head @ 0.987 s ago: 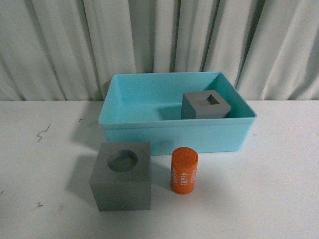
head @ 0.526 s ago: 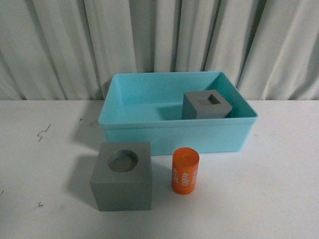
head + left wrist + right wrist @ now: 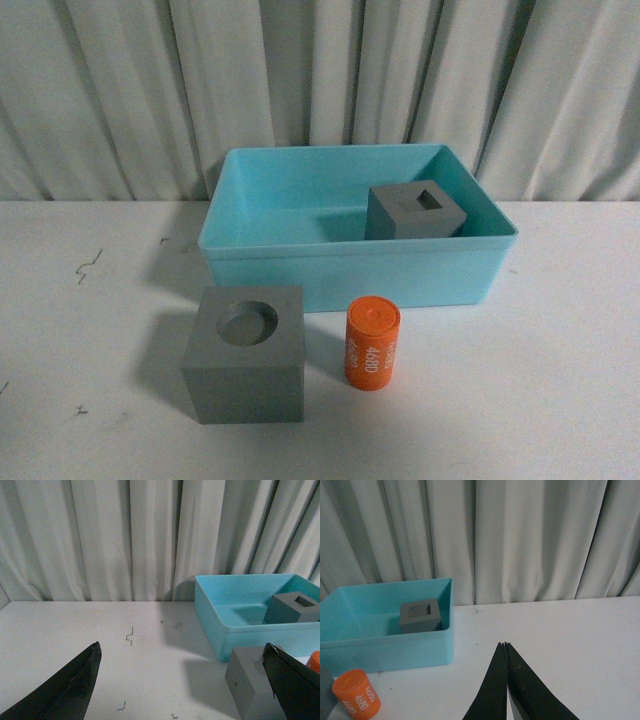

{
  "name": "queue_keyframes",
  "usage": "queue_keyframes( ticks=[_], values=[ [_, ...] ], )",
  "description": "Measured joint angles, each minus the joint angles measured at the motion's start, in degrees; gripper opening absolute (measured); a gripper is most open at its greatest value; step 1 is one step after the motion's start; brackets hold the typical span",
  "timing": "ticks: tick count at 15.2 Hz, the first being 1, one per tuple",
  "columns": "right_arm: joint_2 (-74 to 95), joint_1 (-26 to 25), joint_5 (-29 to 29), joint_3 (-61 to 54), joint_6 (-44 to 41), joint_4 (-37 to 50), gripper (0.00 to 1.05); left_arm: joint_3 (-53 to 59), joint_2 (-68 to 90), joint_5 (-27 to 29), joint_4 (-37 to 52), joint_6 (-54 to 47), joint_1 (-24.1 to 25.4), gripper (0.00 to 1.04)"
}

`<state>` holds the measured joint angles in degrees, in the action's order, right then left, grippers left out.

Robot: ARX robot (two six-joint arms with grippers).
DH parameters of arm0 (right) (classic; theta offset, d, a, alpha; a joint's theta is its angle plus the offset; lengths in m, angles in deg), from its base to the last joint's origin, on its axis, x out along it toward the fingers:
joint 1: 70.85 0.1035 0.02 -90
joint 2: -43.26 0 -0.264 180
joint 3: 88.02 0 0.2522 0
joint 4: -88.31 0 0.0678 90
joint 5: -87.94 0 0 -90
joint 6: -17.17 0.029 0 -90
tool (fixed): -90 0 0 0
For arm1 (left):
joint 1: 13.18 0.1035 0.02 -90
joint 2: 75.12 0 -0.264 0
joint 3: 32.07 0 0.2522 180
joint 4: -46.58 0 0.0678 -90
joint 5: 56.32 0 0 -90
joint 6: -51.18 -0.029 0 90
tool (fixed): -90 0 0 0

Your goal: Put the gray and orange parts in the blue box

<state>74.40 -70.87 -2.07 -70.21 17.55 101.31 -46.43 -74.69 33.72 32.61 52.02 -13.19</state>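
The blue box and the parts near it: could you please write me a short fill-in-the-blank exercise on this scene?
The gray cube with the square hole sits ___ the blue box.
The gray cube outside the box has a ___ top hole.
The orange cylinder is printed ___ in white.
In the right wrist view, the right gripper is ___.
Missing words: inside; round; 4680; shut.

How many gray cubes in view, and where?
2. The square-hole cube sits inside the blue box; the round-hole cube stands on the table in front of it, left of the orange cylinder. No others visible.
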Motion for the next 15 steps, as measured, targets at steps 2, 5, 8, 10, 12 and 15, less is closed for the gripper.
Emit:
queue_keyframes(
  ticks=[2, 5, 8, 10, 12, 15],
  values=[
    [-3.2, 0.0, 0.0, -1.0, 0.0, -2.2, 0.02, 0.0, 0.0, 0.0, 0.0, 0.0, 0.0, 0.98],
    [-7.3, 0.0, 0.0, -3.2, 0.0, -2.2, 0.02, 0.0, 0.0, 0.0, 0.0, 0.0, 0.0, 0.98],
    [-12.2, 0.0, 0.0, -3.4, 0.0, -7.3, 0.02, 0.0, 0.0, 0.0, 0.0, 0.0, 0.0, 0.98],
    [-15.0, 0.0, 0.0, -3.4, 0.0, -10.6, 0.02, 0.0, 0.0, 0.0, 0.0, 0.0, 0.0, 0.98],
    [-17.5, 0.0, 0.0, -3.4, 0.0, -12.8, 0.02, 0.0, 0.0, 0.0, 0.0, 0.0, 0.0, 0.98],
    [-20.4, 0.0, 0.0, -3.4, 0.0, -15.9, 0.02, 0.0, 0.0, 0.0, 0.0, 0.0, 0.0, 0.98]
  ],
)
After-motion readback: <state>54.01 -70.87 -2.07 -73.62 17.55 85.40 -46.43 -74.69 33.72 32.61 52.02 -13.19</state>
